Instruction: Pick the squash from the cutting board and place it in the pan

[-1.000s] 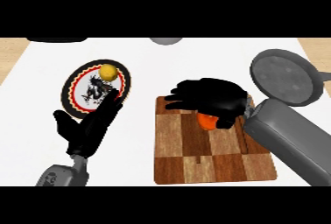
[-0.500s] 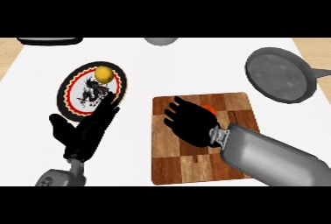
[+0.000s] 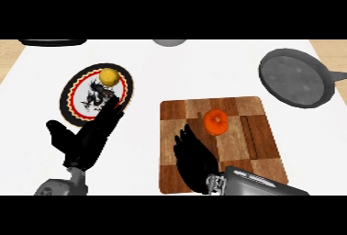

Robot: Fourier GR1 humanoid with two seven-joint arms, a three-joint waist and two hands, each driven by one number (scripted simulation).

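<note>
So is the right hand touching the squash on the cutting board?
Apart. The head view shows bare cutting board between the right hand and the squash.

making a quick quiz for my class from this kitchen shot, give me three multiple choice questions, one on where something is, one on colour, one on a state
1. Where does the squash lie?
A. in the pan
B. on the cutting board
C. on the plate

2. What colour is the squash?
A. orange
B. green
C. white

3. How is the right robot hand?
A. curled round the squash
B. open, apart from the squash
C. resting in the pan

Answers:
1 B: it sits on the wooden cutting board, while the pan holds nothing.
2 A: it shows orange against the brown wood.
3 B: its fingers are straight, below and left of the squash.
</note>
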